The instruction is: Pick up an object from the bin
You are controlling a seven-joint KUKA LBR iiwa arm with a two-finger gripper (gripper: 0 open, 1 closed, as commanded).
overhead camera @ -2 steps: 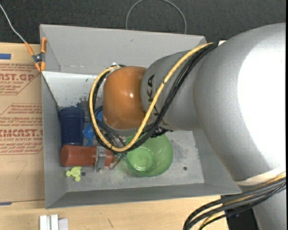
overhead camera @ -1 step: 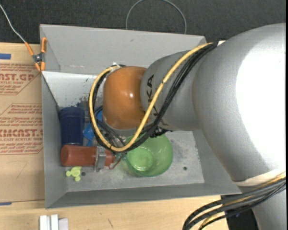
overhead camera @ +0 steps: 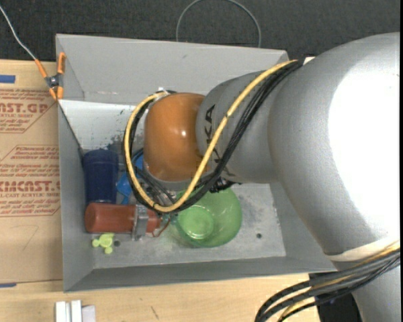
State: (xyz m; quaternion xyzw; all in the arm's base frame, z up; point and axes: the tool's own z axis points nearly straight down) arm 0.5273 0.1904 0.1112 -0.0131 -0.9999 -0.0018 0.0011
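Looking down from above, the arm is reaching into the grey bin (overhead camera: 70,233), its claw (overhead camera: 146,224) sitting low at the front left, right against the right end of a red-brown cylinder (overhead camera: 109,218) lying on its side on the floor. Nothing is lifted, so I am judging the pick barely begun, with grasp and raise left. Whether the claw is clenched or released I cannot tell. A blue tub (overhead camera: 99,174) is lying just behind the cylinder

Bowl (overhead camera: 211,221) lies right of the toppled cylinder (overhead camera: 107,217).
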